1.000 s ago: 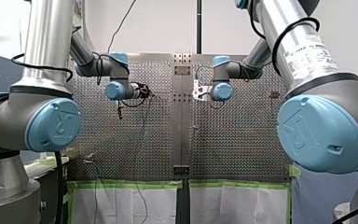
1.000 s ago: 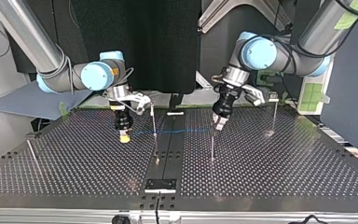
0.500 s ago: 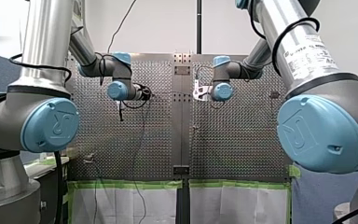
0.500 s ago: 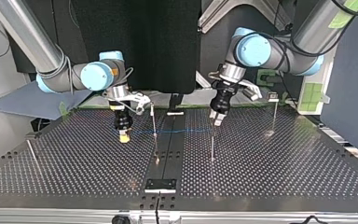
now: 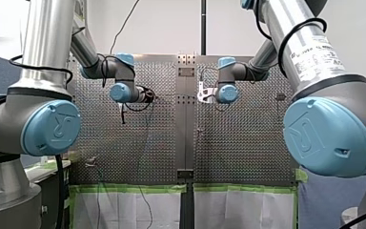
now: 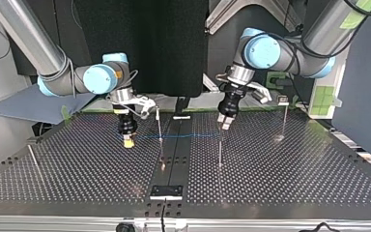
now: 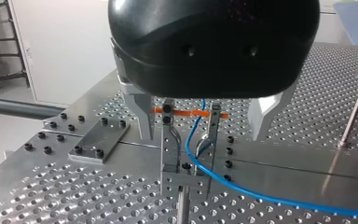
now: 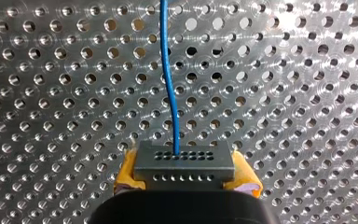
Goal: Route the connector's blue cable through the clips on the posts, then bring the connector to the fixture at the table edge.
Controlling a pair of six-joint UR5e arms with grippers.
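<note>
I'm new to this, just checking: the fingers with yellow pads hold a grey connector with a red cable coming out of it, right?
Not quite: the cable is blue, not red. The right wrist view shows it leaving the grey connector held by my right gripper, between its yellow-padded fingers.

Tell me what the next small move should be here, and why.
Probably my left gripper should lift clear of the clip. Its fingers stand open on either side of it, holding nothing, and the blue cable seems to run between the clip's prongs. My right gripper, shut on the connector, could then carry it onward.
</note>
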